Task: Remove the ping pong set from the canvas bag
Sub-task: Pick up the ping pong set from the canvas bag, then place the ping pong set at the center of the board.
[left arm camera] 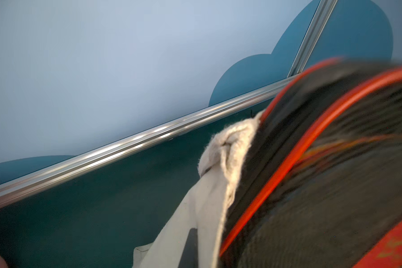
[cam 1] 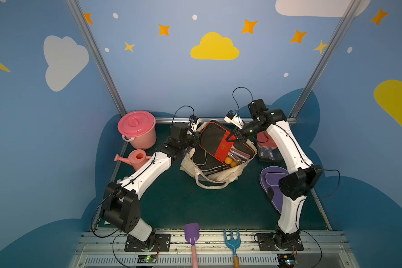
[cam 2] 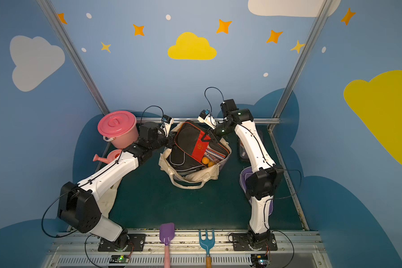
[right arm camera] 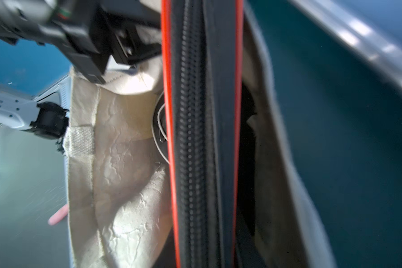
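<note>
The right hand (cam 1: 233, 137) pinches the far edge of a black-and-red case (cam 1: 215, 141), its jaws narrowed onto the red-piped zip seam, which runs down the middle of the right wrist view. The case sits tilted in the mouth of the canvas bag (cam 1: 218, 179) at mid-bench. Its round head is up and away from the robot, and its long axis slants down into the bag towards the robot's right. From the hand it spreads leftward and nearer the robot. Orange balls (cam 1: 230, 161) sit in its clear pocket, and another black case (cam 1: 202, 160) lies under it. The left hand (right arm camera: 112, 67), closed tight, grips the bag's cream rim on the opposite side, apparently anchoring it. A purple case (cam 1: 270, 183) and a dark flat pack (cam 1: 266, 142) already lie out on the bench (cam 1: 183, 204) beside the right arm; a straight lift should free this one
</note>
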